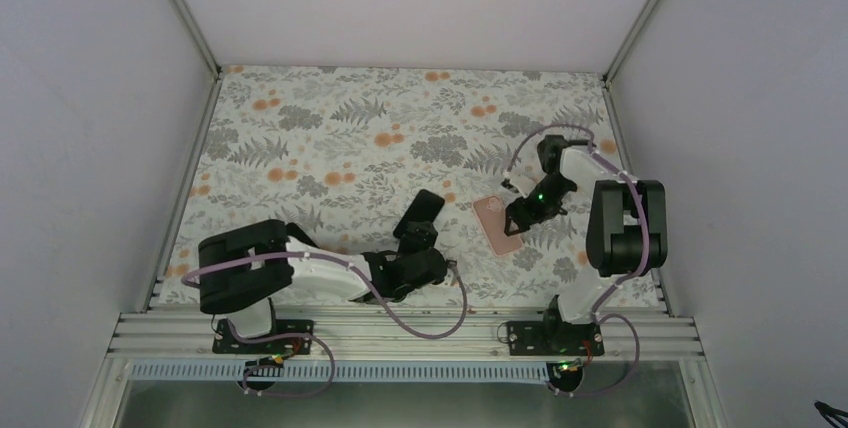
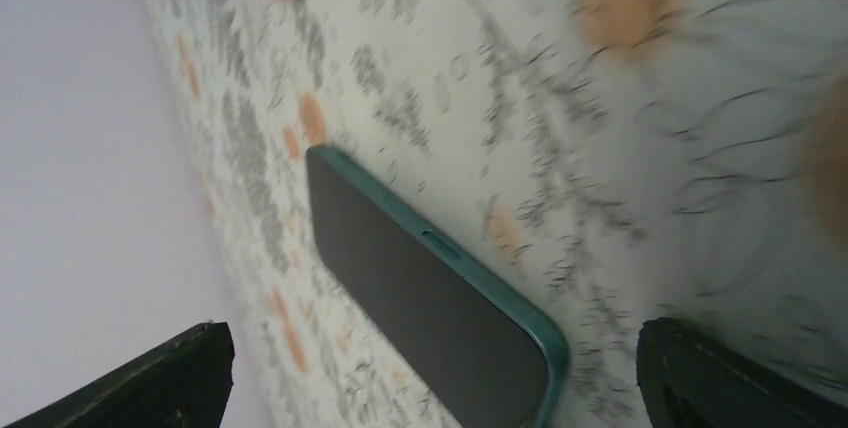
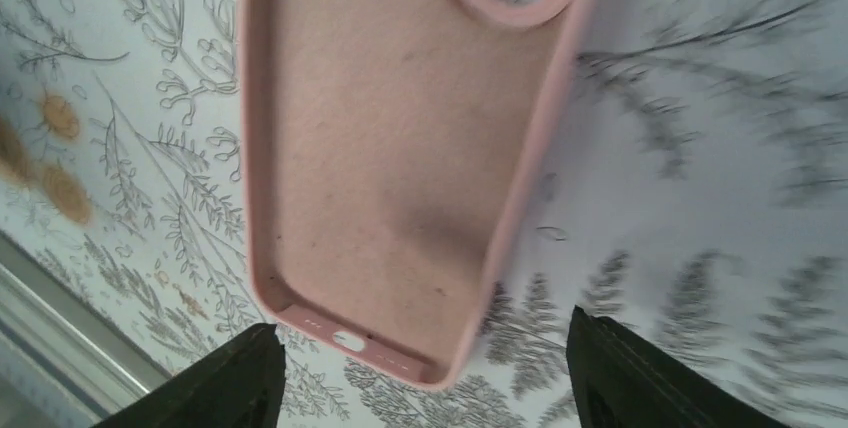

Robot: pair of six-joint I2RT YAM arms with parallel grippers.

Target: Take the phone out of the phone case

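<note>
Phone (image 1: 425,210) and phone case (image 1: 496,225) lie apart on the floral tabletop (image 1: 300,108); both my pairs of fingers stand wide, holding nothing.
The phone is a dark slab with a teal-green rim and a slim side button, lying flat just beyond my left fingers (image 2: 150,378), untouched. At its 3 o'clock from overhead lies the phone case: pale pink, open side up, hollow, with a soft felt-like lining, a round camera cutout and small port holes at the end nearest my right fingers (image 3: 220,388).
</note>
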